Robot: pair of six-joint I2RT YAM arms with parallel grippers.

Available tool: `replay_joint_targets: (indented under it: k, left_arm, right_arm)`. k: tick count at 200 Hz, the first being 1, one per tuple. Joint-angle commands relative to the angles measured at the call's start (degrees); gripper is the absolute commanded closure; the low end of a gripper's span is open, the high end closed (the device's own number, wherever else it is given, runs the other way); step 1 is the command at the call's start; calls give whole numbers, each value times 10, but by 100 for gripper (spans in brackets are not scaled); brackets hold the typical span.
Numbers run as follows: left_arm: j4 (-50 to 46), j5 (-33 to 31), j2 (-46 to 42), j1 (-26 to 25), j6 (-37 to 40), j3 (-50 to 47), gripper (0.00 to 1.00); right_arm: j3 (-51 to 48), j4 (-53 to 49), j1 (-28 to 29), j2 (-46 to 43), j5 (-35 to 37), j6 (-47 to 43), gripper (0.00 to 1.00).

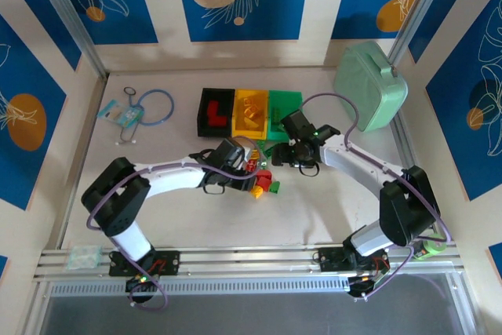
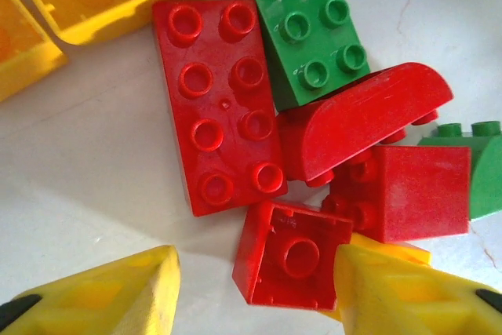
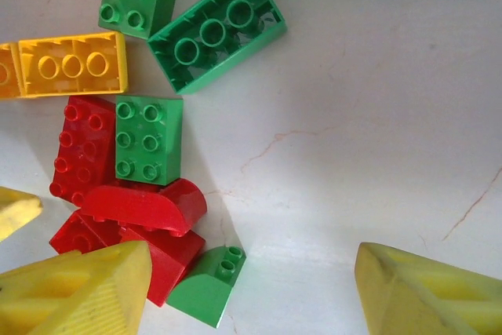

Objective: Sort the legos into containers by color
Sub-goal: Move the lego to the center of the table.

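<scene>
The left gripper (image 2: 255, 272) is spread, its yellow fingers (image 2: 102, 296) either side of a small red brick (image 2: 290, 260) lying hollow side up (one finger looks to touch it). Just beyond, a long red brick (image 2: 216, 103) lies studs up, its long axis pointing away from the gripper. The right gripper (image 3: 252, 260) is spread too, over bare bench (image 3: 376, 115) beside the legos (image 1: 261, 176). Farther off the containers (image 1: 251, 110) stand in a row, black, yellow, green. Open bench lies left of the pile.
</scene>
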Motion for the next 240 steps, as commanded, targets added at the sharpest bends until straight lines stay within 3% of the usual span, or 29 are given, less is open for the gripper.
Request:
replay_joint_targets:
  k: [1, 65, 126, 156, 210, 240]
  left_arm:
    - [9, 13, 18, -4, -7, 21, 47]
    - [-3, -26, 20, 2, -30, -4, 52]
    - [-23, -130, -106, 24, -61, -71, 59]
    - [-27, -123, -142, 22, -30, -63, 44]
    - [-43, -106, -102, 23, -28, -48, 40]
    - [-59, -118, -82, 23, -20, -36, 30]
  right_arm:
    - [-13, 9, -7, -23, -16, 10, 30]
    - [-30, 15, -15, -38, -19, 14, 31]
    - [-42, 28, -14, -39, -27, 19, 32]
    - [-44, 35, -10, -38, -30, 24, 32]
    - [-44, 31, -3, -38, -23, 27, 32]
    - [-47, 32, -3, -36, -24, 27, 32]
